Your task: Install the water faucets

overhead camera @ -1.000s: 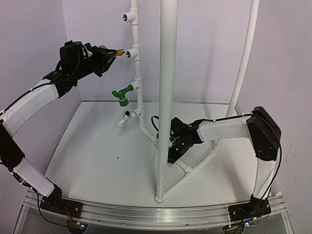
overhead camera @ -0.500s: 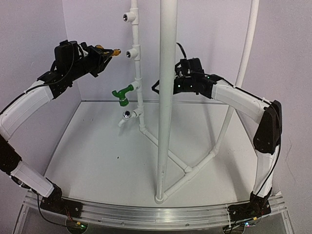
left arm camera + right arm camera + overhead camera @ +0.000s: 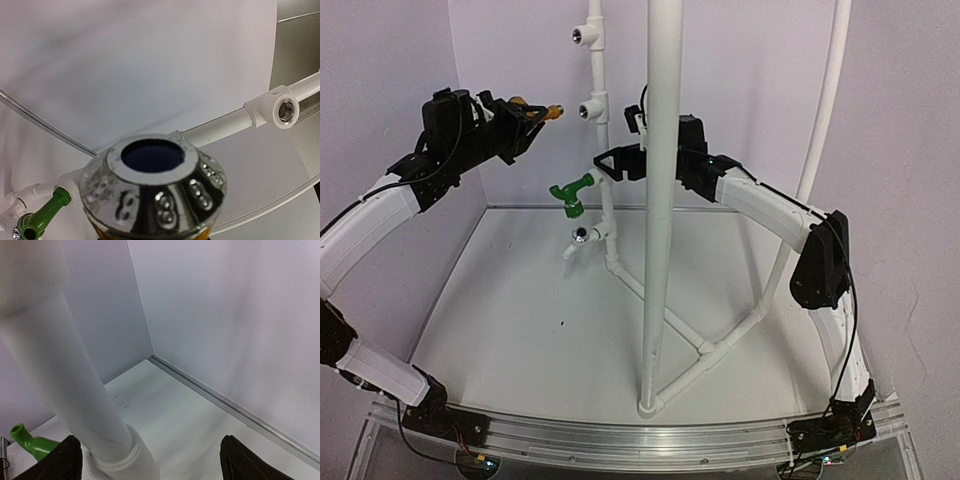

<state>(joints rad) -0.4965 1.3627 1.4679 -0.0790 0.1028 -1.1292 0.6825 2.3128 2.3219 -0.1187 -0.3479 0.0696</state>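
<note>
My left gripper [image 3: 532,113] is shut on the brass-gold faucet [image 3: 550,111], held high with its tip pointing right. The tip is a short gap from a white tee fitting [image 3: 588,108] on the thin riser pipe [image 3: 601,140]. In the left wrist view the faucet's shiny knob with its dark blue cap [image 3: 155,185] fills the bottom and hides my fingers. That tee [image 3: 281,107] is at the upper right. The green faucet [image 3: 569,194] sits in a lower tee, spout down, and also shows in both wrist views [image 3: 42,220] [image 3: 30,442]. My right gripper [image 3: 608,165] [image 3: 150,466] is open, its jaws wide on either side of the riser [image 3: 65,380].
A thick white upright pipe [image 3: 660,200] stands in front of the right arm. Another tee with a metal insert is at the top [image 3: 584,35], and a white faucet with a shiny knob is below the green faucet [image 3: 582,236]. Angled pipes [image 3: 720,345] run along the floor. White walls enclose the back and sides.
</note>
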